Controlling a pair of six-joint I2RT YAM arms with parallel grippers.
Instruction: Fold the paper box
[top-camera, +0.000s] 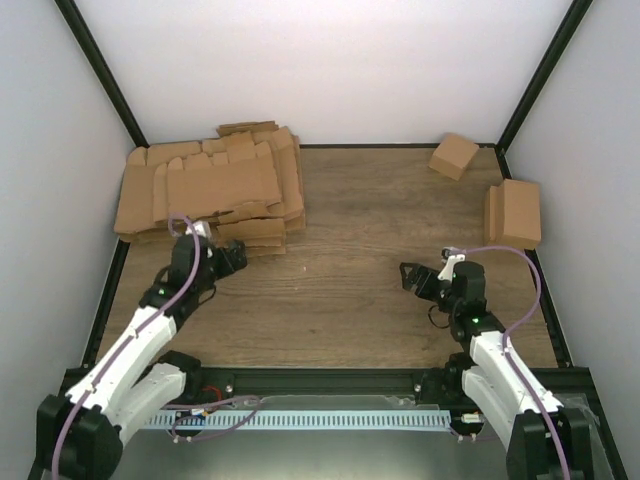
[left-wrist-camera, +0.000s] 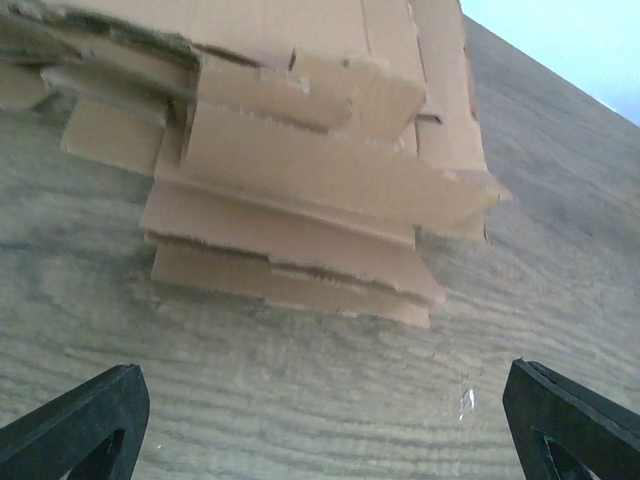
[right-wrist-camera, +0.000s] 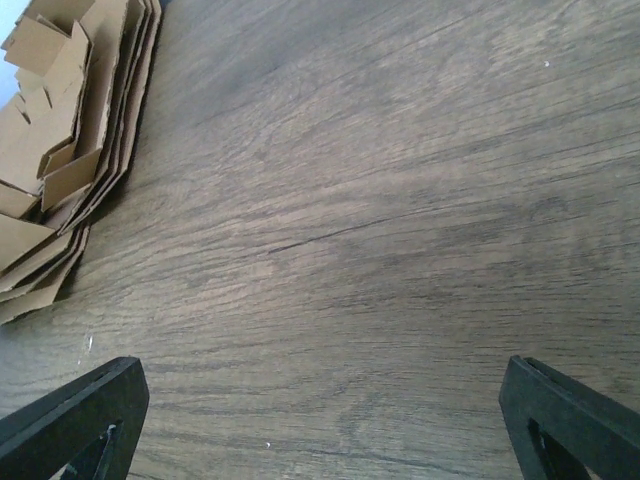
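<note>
No single cardboard sheet lies apart, so the paper box cannot be told from the rest. A pile of flat brown blanks sits at the back left; it also shows in the left wrist view and the right wrist view. My left gripper is open and empty, just short of the pile's near edge, over bare table. My right gripper is open and empty over bare wood at the right centre, pointing left.
A small cube-like brown box stands at the back right corner. A folded shallow brown carton lies against the right edge. Black frame posts and white walls bound the wooden table.
</note>
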